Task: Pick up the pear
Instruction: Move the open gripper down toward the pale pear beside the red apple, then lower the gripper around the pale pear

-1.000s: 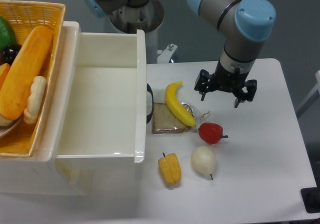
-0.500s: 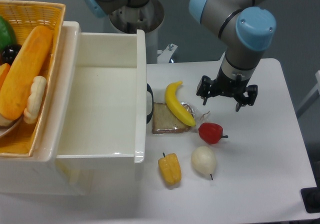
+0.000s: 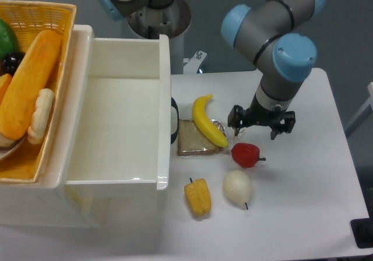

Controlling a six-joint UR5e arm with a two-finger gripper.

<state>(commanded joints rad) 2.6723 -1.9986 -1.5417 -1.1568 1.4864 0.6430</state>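
The pear (image 3: pixel 237 186) is a pale cream, glossy egg shape lying on the white table (image 3: pixel 303 185), with its thin dark stem pointing to the lower right. My gripper (image 3: pixel 254 132) hangs open above the table, up and to the right of the pear and apart from it. Its fingers (image 3: pixel 236 127) straddle the space just above the small red fruit (image 3: pixel 245 154). Nothing is held between them.
A banana (image 3: pixel 207 120) lies over a slice of bread (image 3: pixel 197 138) left of the gripper. An orange-yellow bell pepper (image 3: pixel 198 196) sits left of the pear. A white bin (image 3: pixel 123 115) and a wicker basket (image 3: pixel 36 86) of food fill the left side.
The gripper has moved down and slightly left toward the red fruit and the pear, staying open. No object has moved.
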